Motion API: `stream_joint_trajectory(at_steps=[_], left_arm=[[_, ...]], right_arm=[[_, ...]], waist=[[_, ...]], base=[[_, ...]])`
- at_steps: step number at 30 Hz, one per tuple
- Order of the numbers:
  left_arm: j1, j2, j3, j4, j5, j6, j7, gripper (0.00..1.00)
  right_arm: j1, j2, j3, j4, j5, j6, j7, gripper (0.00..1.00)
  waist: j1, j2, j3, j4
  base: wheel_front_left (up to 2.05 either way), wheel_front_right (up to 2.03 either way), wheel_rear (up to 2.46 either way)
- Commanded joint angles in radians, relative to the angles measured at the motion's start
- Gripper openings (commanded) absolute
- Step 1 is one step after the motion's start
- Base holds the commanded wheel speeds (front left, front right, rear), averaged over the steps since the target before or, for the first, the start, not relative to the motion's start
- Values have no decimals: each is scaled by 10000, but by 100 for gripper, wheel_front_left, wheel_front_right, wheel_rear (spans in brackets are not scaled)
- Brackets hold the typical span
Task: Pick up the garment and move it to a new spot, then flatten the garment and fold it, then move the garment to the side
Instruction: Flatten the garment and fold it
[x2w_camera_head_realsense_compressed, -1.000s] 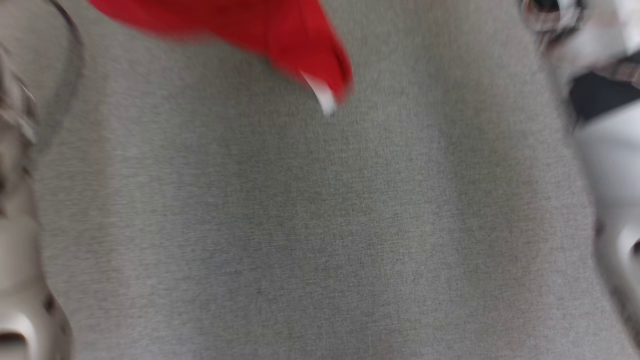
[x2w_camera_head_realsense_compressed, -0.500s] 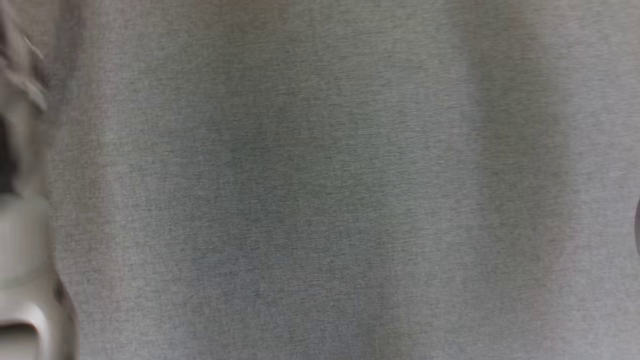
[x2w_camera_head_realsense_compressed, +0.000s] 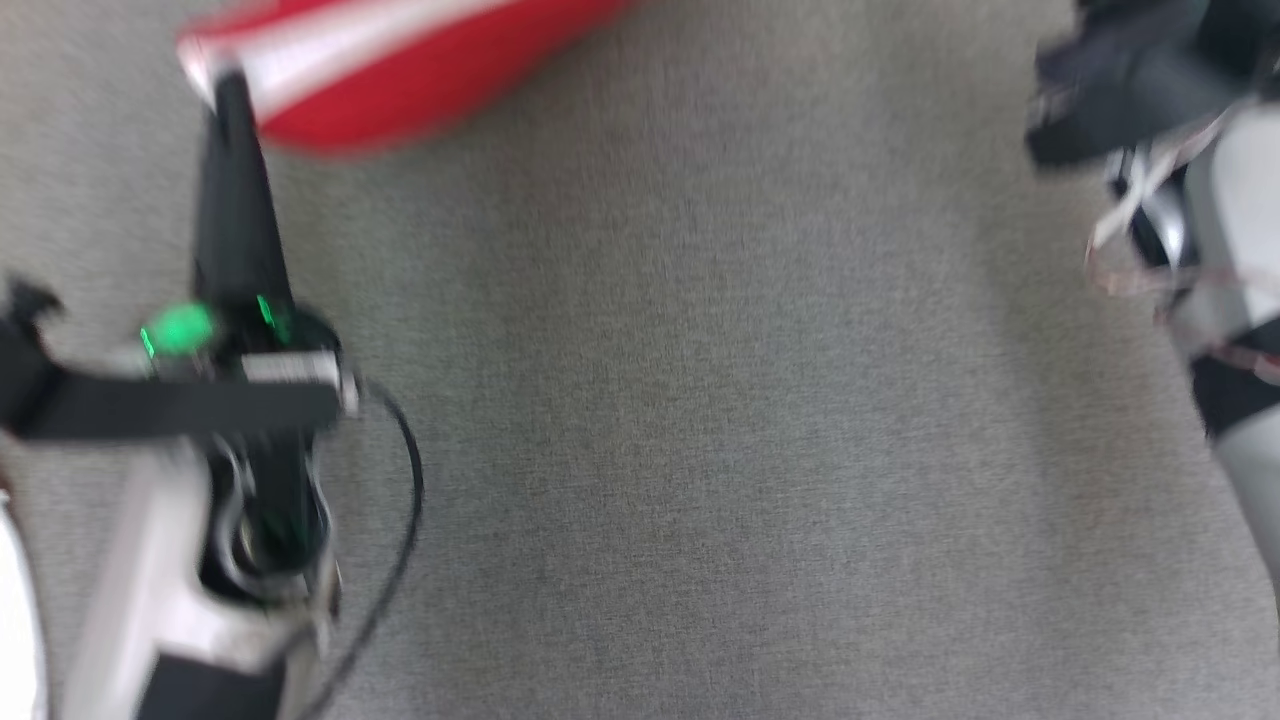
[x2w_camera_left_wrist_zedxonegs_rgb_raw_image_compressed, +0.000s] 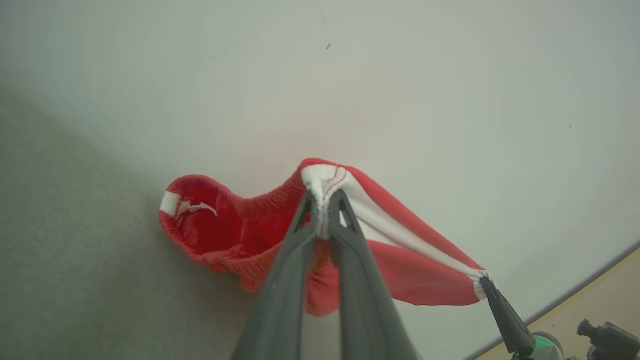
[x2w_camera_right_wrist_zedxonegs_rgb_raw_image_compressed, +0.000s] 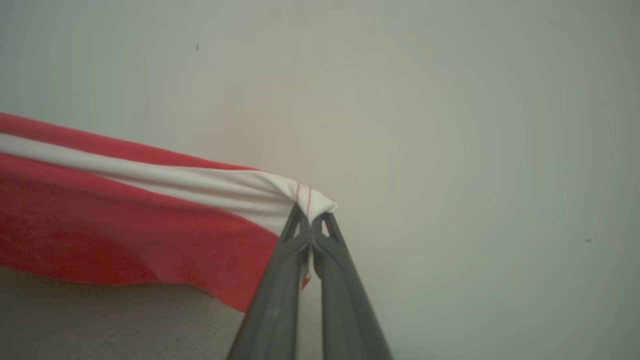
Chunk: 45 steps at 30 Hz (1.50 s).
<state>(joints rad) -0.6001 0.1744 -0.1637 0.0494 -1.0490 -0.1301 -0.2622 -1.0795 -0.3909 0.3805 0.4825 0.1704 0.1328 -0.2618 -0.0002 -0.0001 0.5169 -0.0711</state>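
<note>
Red garment (x2w_camera_left_wrist_zedxonegs_rgb_raw_image_compressed: 240, 235) with a white stripe, stretched above the grey table (x2w_camera_left_wrist_zedxonegs_rgb_raw_image_compressed: 75, 260) between two grippers. Left gripper (x2w_camera_left_wrist_zedxonegs_rgb_raw_image_compressed: 324, 201): fingers pinched together on a white stitched corner. Right gripper (x2w_camera_right_wrist_zedxonegs_rgb_raw_image_compressed: 311, 217): fingers clamped on the opposite white corner. Whether the sagging red cloth touches the table cannot be told.

Indoor room: grey fabric surface (x2w_camera_head_realsense_compressed: 700, 450), pale wall (x2w_camera_left_wrist_zedxonegs_rgb_raw_image_compressed: 400, 75).

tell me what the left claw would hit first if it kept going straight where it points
The left claw is shut on the garment, so that comes first; past it, likely the pale wall, distance unclear.
</note>
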Motion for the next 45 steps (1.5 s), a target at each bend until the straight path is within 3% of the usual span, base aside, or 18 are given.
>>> stream_joint_trajectory(at_steps=[1,7,15,26,34,39,45], left_arm=[[708,-10,-38,-175,-18,17,-46,0],[2506,141,-856,-496,66,18,-48,0],[4535,513,-1971,-272,949,19,-49,0],[6289,1090,-2603,326,1810,101,22,0],[6848,1390,-2977,332,2364,669,322,0],[7133,1658,-3025,178,2535,932,477,0],[6413,1309,-3004,75,2607,647,255,0]], right_arm=[[606,-333,-51,-47,127,-36,-23,0],[2286,-805,-225,-345,394,-39,311,0],[5431,-1132,-1246,-2177,698,-39,2128,0],[9642,-769,-2435,-5426,906,-39,4898,0],[12032,-375,-3409,-7331,962,-39,6873,0],[12462,-374,-3712,-8339,758,-39,7513,0],[11144,-840,-3117,-7932,918,-39,7323,0]], waist=[[2,1,-1088,156],[2,1,-2164,296],[2,1,-3452,318],[2,1,-4008,56],[2,1,-4069,164],[2,1,-4053,132],[2,1,-3970,226]], base=[[0,0,0],[0,0,0],[0,0,0],[0,0,0],[0,0,0],[0,0,0],[0,0,0]])
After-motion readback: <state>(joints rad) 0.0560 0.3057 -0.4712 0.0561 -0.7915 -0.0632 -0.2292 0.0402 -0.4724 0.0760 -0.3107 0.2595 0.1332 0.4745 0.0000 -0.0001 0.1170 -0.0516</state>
